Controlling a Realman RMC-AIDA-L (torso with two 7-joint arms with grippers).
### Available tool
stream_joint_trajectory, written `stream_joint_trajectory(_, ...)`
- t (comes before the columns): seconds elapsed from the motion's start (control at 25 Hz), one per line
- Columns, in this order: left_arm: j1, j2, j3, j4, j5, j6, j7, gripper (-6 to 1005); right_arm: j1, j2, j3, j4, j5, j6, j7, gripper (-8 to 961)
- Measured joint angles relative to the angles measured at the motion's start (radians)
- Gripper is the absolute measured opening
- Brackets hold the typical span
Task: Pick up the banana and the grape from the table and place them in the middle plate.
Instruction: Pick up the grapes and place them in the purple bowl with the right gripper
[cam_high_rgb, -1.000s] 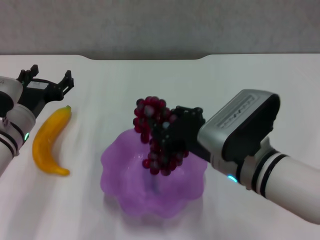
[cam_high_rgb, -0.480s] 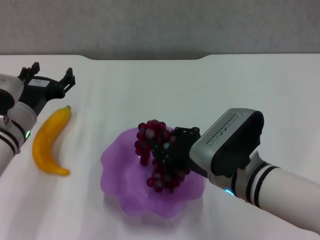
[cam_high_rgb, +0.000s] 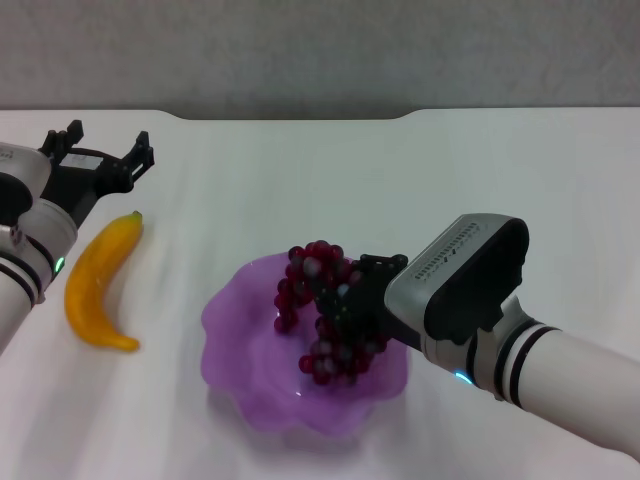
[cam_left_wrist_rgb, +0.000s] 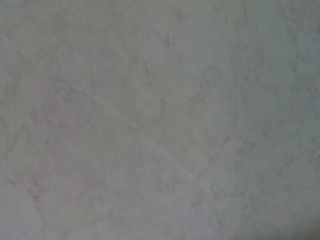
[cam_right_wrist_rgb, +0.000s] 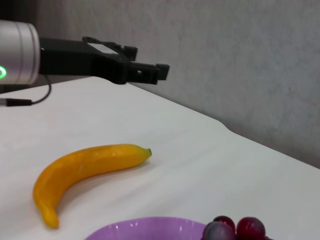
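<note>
The grape (cam_high_rgb: 322, 312), a dark red-purple bunch, hangs in my right gripper (cam_high_rgb: 348, 300), which is shut on it. The bunch sits low inside the middle plate (cam_high_rgb: 240, 330), a translucent purple dish with a wavy rim. The top of the grape (cam_right_wrist_rgb: 235, 230) and the plate's rim (cam_right_wrist_rgb: 150, 227) show in the right wrist view. The yellow banana (cam_high_rgb: 98, 282) lies on the white table (cam_high_rgb: 450, 180) left of the plate; it also shows in the right wrist view (cam_right_wrist_rgb: 85, 167). My left gripper (cam_high_rgb: 100, 152) is open and empty, just beyond the banana's far tip.
The table's notched far edge (cam_high_rgb: 290, 117) runs along a grey wall. My left gripper (cam_right_wrist_rgb: 125, 70) also shows in the right wrist view, above the table. The left wrist view shows only a plain pale surface.
My right gripper has lowered the grape from above the plate down into it. My left gripper has shifted slightly farther from the banana.
</note>
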Motion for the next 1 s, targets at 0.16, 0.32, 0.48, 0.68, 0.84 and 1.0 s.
stream_joint_trajectory(0.16,0.000,0.000,0.001,0.000,0.000,0.000,-0.001,896,0.030,-0.001,0.003,0.043,0.000,-0.003,0.033,350)
stream_joint_trajectory(0.32,-0.001,0.000,0.003,0.000,0.000,0.000,-0.004,896,0.055,-0.002,0.003,0.075,0.000,-0.003,0.055,350)
stream_joint_trajectory(0.48,-0.002,0.000,0.003,0.000,0.000,0.000,-0.004,896,0.074,-0.002,0.003,0.095,0.000,0.002,0.076,351)
stream_joint_trajectory(0.68,-0.002,0.000,0.005,0.000,0.000,0.000,0.000,896,0.101,-0.002,0.003,0.127,0.000,0.005,0.095,350)
stream_joint_trajectory(0.84,-0.002,0.000,0.006,0.000,0.000,0.000,0.001,895,0.135,0.001,0.003,0.165,0.000,0.007,0.106,348)
stream_joint_trajectory(1.0,-0.002,0.000,0.006,0.000,0.000,0.000,0.001,895,0.139,0.001,0.004,0.169,0.000,0.001,0.115,345)
